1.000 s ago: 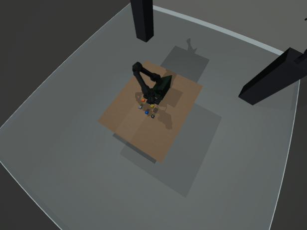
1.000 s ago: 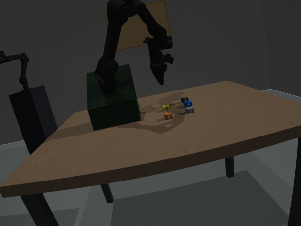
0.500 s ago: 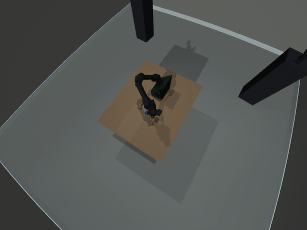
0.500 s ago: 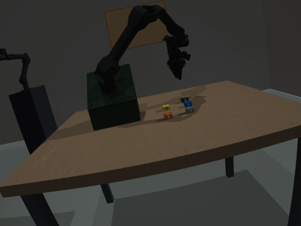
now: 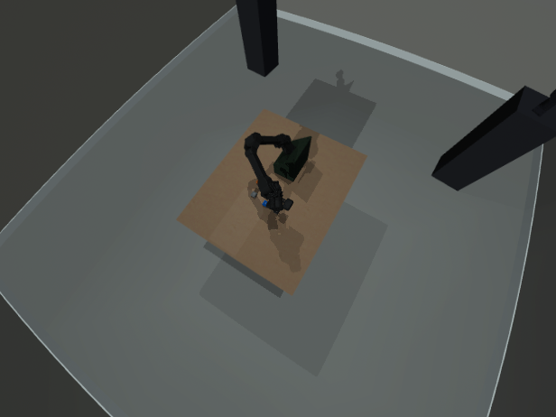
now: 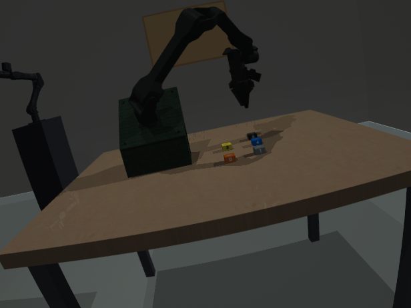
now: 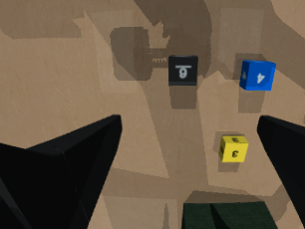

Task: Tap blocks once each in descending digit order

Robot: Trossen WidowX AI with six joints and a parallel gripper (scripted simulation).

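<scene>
My gripper (image 5: 276, 211) (image 6: 246, 106) (image 7: 189, 122) is open and empty, pointing down high above the blocks. A black block (image 6: 252, 136) (image 7: 182, 71) has an underlined digit, 6 or 9; I cannot tell which. It lies ahead of the fingertips in the wrist view. A blue block (image 5: 264, 204) (image 6: 256, 141) (image 7: 257, 76) shows 4, to its right. A yellow block (image 6: 227, 147) (image 7: 234, 149) shows 3, nearer the right finger in the wrist view. A grey block (image 5: 254, 194) (image 6: 259, 150) shows 1. An orange block (image 5: 257, 182) (image 6: 229, 158) shows 0. The arm hides the black and yellow blocks in the top view.
The dark green base box (image 5: 291, 158) (image 6: 157, 157) (image 7: 229, 216) stands on the wooden table (image 5: 217, 212) (image 6: 200, 193) behind the blocks, carrying the arm. The blue and grey blocks stand close together in the exterior view. The arm's shadow falls across the table.
</scene>
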